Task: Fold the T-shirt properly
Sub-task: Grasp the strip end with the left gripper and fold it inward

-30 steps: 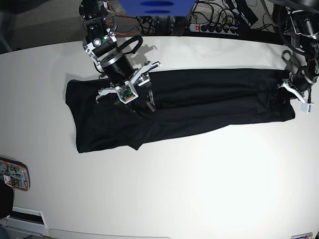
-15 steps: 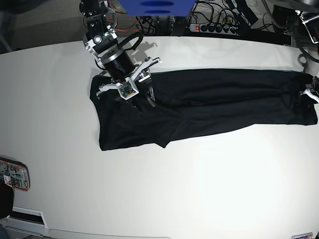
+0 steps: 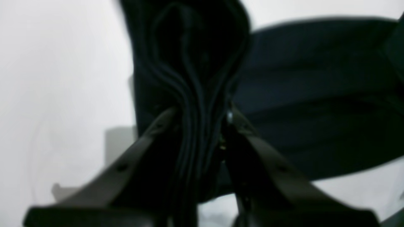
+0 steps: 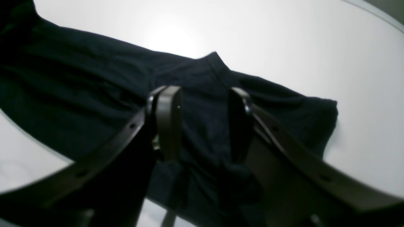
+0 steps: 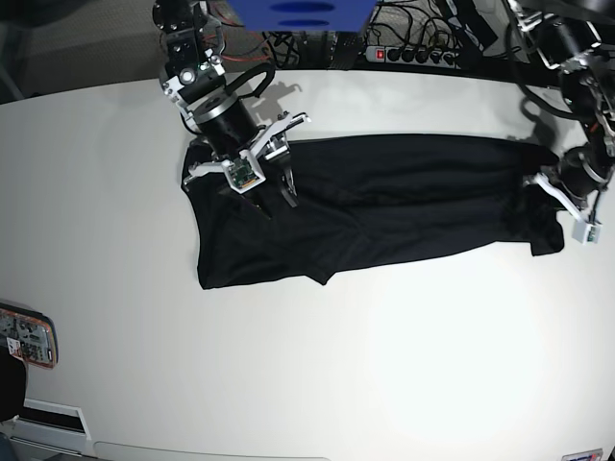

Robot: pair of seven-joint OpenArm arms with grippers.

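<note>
Now, left wrist: left gripper [image 3: 202,126] clamped on bunched T-shirt [image 3: 315,94] | right wrist: right gripper [image 4: 202,126] jaws apart above the cloth | base: T-shirt [image 5: 384,202] stretched across the white table [image 5: 336,375].

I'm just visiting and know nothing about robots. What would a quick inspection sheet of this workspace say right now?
Surface: white table, bare across the front.
Job's things: black T-shirt lying as a long band, not yet folded small.
Clutter: a small printed object at the table's left edge.
Grippers: left gripper shut on a bunched end of the T-shirt; right gripper open, jaws spread over the fabric, holding nothing.
Cables: power strip and tangled cords behind the table.
Surroundings: blue panel at the back; the rest is too dark to tell.
</note>
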